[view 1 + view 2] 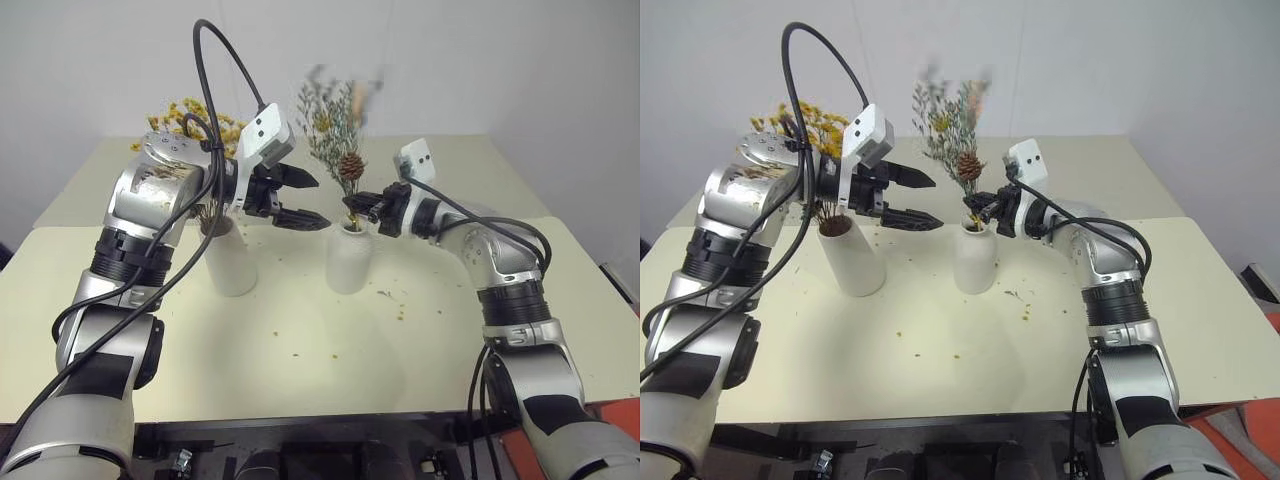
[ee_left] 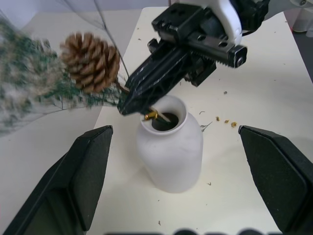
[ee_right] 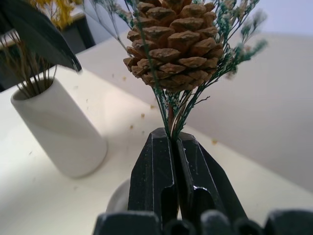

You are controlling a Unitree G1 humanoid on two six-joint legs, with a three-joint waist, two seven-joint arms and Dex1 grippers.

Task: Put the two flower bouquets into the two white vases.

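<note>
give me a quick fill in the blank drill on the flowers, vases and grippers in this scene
1. The right gripper is shut on the stems of the bouquet with the pine ____.
2. That grey-green bouquet stands in the ____-necked bottle vase.
3. The yellow bouquet sits in the ____ vase.
4. The left gripper hangs beside the bottle vase with its jaws ____.

Missing words: cone; narrow; cylinder; open
</note>
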